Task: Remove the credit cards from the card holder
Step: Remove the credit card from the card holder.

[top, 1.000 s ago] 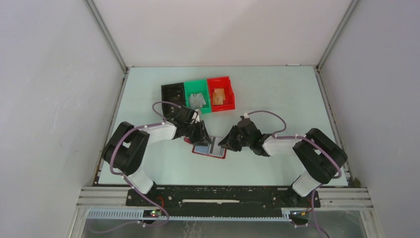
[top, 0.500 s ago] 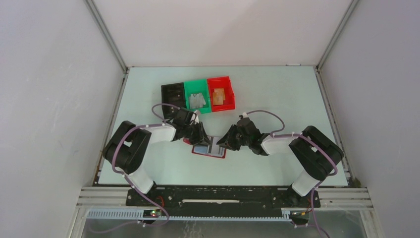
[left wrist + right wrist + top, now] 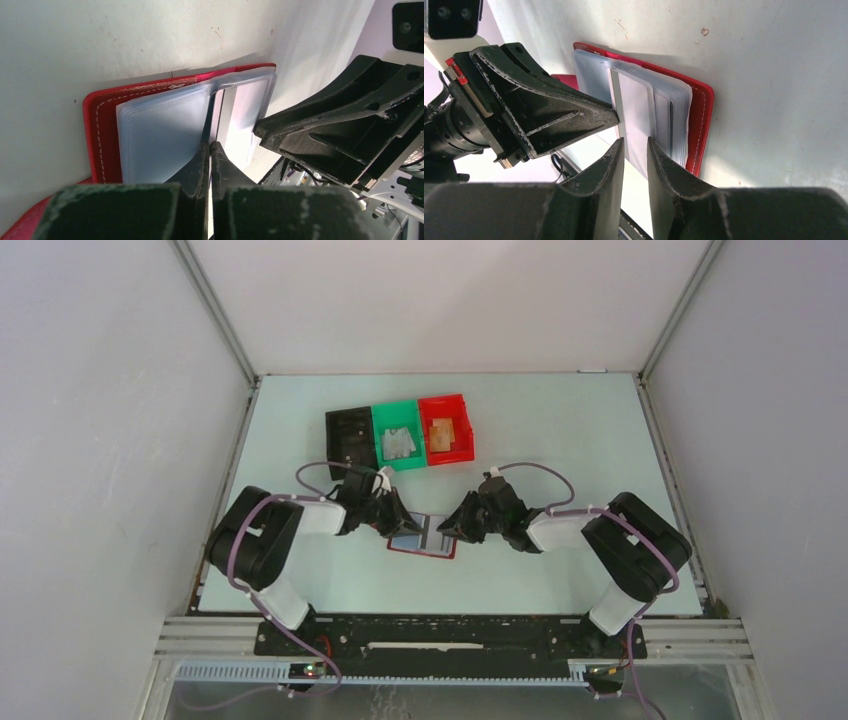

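Observation:
The dark-red card holder (image 3: 441, 553) (image 3: 102, 135) (image 3: 704, 115) lies open on the table between both arms, its clear sleeves fanned out. A thin pale leaf (image 3: 636, 110) (image 3: 227, 120) stands up near the spine; it looks like a credit card, possibly still in its sleeve. My left gripper (image 3: 398, 523) (image 3: 210, 145) is shut on that leaf's edge. My right gripper (image 3: 450, 531) (image 3: 635, 142) sits at the holder's right side with its jaws a little apart, and the leaf's end lies just ahead of the gap. A grey card (image 3: 399, 443) lies in the green bin and a tan card (image 3: 441, 435) in the red bin.
Three small bins stand in a row behind the holder: black (image 3: 348, 432), green (image 3: 385, 415) and red (image 3: 462, 415). The two grippers face each other a few centimetres apart over the holder. Enclosure walls rise left, right and behind.
My left gripper's jaws have closed from partly open to shut on the leaf, and that wrist has turned slightly. The right arm has barely moved.

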Robot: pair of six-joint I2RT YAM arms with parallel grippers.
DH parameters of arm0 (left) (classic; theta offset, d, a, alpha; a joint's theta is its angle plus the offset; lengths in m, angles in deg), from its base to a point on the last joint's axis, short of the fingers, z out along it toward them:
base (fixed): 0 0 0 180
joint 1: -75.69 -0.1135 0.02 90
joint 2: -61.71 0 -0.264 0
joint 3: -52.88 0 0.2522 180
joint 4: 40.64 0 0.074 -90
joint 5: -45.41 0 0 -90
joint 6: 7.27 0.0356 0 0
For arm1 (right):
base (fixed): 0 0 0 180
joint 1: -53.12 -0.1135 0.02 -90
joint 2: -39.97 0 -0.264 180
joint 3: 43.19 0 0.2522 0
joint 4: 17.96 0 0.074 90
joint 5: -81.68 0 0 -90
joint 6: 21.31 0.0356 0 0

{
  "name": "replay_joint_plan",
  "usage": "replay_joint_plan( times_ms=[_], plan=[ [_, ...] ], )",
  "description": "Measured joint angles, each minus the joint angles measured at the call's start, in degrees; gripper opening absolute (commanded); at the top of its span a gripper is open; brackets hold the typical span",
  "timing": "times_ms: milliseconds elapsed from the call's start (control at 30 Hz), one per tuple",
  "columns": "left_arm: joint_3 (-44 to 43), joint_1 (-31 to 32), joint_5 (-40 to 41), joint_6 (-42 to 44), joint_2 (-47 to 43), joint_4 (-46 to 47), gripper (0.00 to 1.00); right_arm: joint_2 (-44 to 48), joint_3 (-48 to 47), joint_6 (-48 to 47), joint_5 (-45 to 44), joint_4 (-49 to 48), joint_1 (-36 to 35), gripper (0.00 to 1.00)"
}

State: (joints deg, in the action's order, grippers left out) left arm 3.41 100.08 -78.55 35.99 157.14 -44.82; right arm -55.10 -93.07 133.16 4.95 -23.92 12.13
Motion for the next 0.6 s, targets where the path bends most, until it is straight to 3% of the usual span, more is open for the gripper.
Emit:
replay_joint_plan(
  times_ms=[267,600],
  plan=[
    [2.6,-1.0,-0.5,-0.7,-2.5,2.3,0.0,-1.1,0.1,0.5,0.8,-2.3,0.5,0.32],
    [2.6,-1.3,1.6,0.4,-3.9,-1.3,0.0,-1.2,0.6,0.6,0.7,-3.4,0.5,0.32]
  ],
)
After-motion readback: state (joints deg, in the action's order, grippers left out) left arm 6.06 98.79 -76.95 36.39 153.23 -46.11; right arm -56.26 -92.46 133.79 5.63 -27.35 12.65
